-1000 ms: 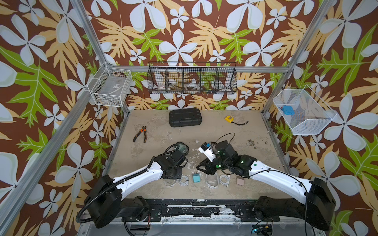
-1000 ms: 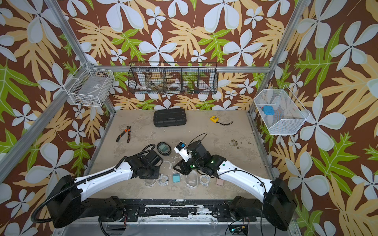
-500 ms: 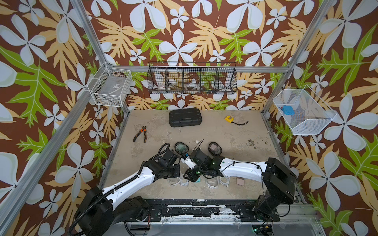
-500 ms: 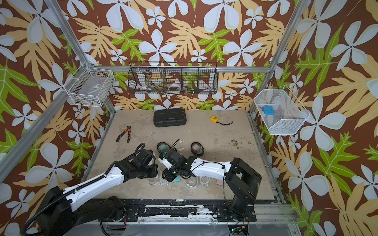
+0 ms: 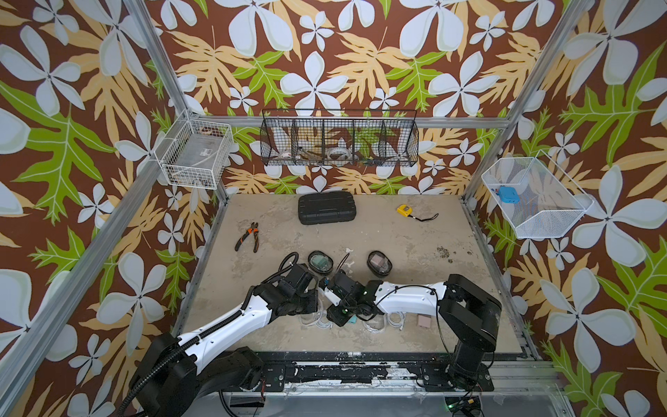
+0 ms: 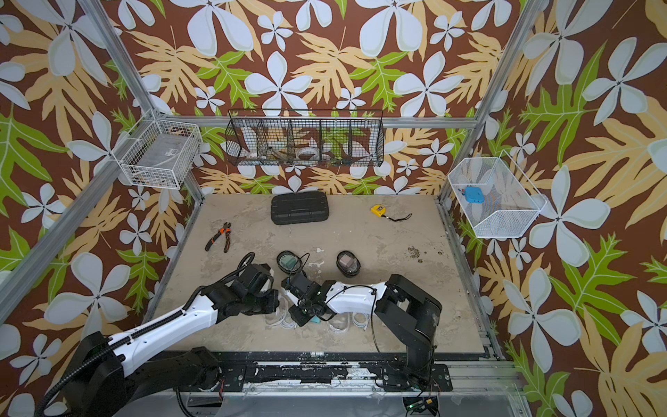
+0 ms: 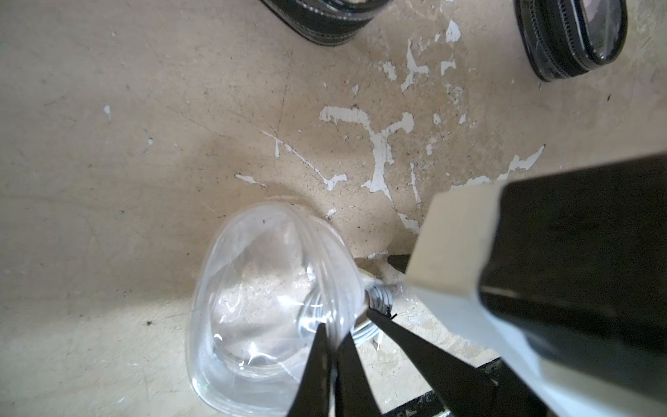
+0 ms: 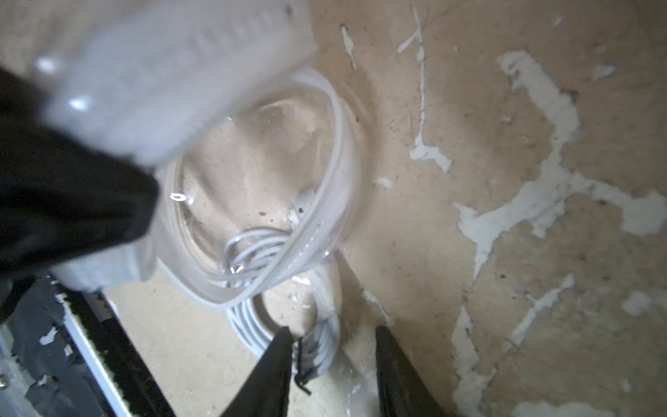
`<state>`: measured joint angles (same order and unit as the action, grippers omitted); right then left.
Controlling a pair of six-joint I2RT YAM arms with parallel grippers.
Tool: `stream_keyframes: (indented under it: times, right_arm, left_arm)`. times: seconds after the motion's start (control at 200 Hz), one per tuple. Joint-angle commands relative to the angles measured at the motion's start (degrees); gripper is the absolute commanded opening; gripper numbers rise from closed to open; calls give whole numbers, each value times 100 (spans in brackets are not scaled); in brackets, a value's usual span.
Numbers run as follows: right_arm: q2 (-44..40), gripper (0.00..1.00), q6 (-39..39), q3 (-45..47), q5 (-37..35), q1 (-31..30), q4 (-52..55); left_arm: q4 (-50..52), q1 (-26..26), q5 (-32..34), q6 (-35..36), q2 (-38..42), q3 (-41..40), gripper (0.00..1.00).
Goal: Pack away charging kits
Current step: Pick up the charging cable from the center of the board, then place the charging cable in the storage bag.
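The left fingers are pressed together on the ribbed rim of a clear oval case. The case is tipped up on its pinched side, and its other edge rests on the table. The right fingers stand partly apart, astride a coil of white cable. One tip touches the bundle and the other is clear of it, so they grip nothing. This coil lies on the table just beside the held case, partly under its raised rim, near the table's front edge.

Counted in both top views:
- **Black-rimmed oval cases:** two lie closed behind the arms, a greenish-filled case and a pinkish-filled case.
- **Clear cases:** there are two, the held one and a second clear case lying flat under the right arm.
- **Loose cable coils:** I can make out two, the one at the fingers and a second coil.
- **Plugs:** there is one teal plug, mostly hidden under the right wrist, and one dusty-pink plug.

Farther back on the table lie one large black ribbed case, one pair of pliers and one yellow tape measure. Three wire baskets hang on the walls, and the right-hand basket holds one blue block.
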<state>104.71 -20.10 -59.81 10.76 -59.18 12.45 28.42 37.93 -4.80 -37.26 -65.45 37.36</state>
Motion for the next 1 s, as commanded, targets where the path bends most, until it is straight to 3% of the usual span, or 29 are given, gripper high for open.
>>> stream_keyframes:
  times: [0.0,0.15,0.31,0.46,0.591,0.901,0.996]
  right_arm:
    - [97,34,-29,22,130,-3,-106]
    - [120,21,-45,-39,138,-4,-120]
    - [-163,0,-56,-30,-161,2,37]
    - [-705,0,-76,30,-450,101,279]
    - [-1162,0,-208,13,-215,240,321]
    - [-1097,0,-144,-328,-229,267,644]
    - [-1045,0,-201,-301,47,316,485]
  left_arm:
    - [-27,-9,57,64,-29,43,0]
    - [23,-61,171,46,19,69,0]
    - [64,-119,128,100,-11,142,0]
    - [83,-130,66,156,-72,236,0]
    - [-58,-129,-122,122,-190,254,0]
    - [-116,-135,-220,117,-416,534,0]
    - [-190,-137,-362,97,-406,526,0]
